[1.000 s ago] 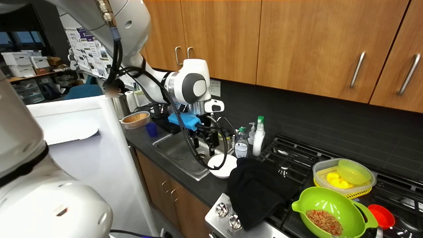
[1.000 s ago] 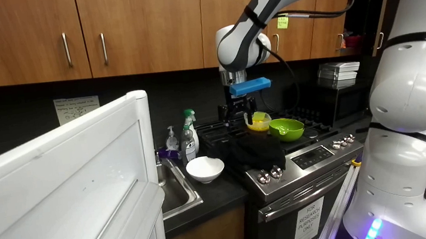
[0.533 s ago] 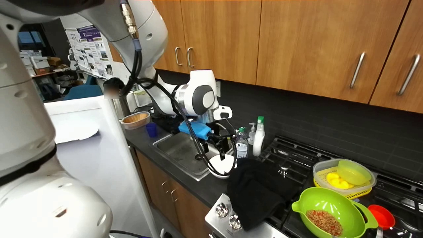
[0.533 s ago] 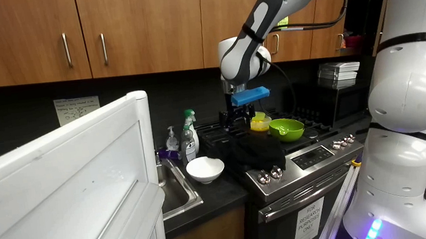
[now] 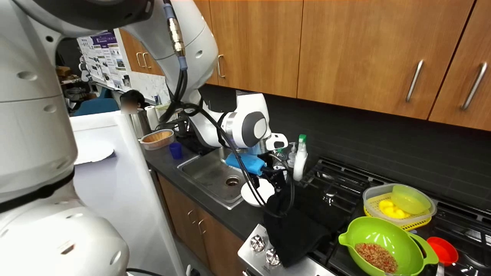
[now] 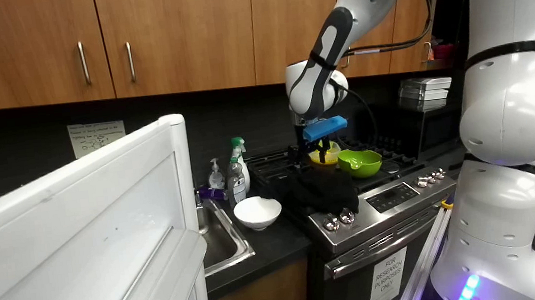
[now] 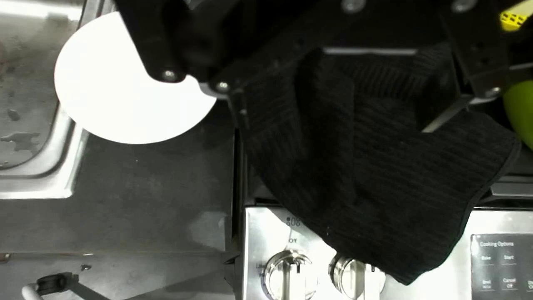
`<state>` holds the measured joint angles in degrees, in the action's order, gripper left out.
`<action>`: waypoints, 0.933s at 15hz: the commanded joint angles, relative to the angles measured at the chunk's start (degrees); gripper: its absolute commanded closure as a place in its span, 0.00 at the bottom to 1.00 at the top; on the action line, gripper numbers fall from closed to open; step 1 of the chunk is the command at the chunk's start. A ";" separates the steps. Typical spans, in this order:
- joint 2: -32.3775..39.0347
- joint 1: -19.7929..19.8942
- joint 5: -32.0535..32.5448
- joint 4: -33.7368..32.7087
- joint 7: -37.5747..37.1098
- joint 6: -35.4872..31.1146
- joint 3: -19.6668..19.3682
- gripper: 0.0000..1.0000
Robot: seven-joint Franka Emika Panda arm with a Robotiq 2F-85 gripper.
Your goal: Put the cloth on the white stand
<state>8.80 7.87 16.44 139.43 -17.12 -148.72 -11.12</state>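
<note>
Gripper (image 7: 338, 118), jaws spread wide over a black cloth (image 7: 408, 196) on the stove (image 6: 376, 223) — best lowered straight down, then closed firmly on the fold (image 7: 327, 154) between them.

Black cloth (image 5: 297, 235) on stove (image 5: 307, 269), beside white bowl (image 5: 266, 188)

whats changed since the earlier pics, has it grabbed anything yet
The black two-fingered claw has come down and moved rightward in both exterior views; it now hangs, open, over the black ribbed cloth. Nothing has been taken hold of or let go. The cloth, the round white bowl and the bright green plastic bowl have stayed put.
</note>
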 commanded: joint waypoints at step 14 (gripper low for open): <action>6.27 0.75 -7.92 -5.94 5.18 1.41 -1.10 0.00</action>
<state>12.65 8.97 9.44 135.76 -11.96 -149.46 -11.81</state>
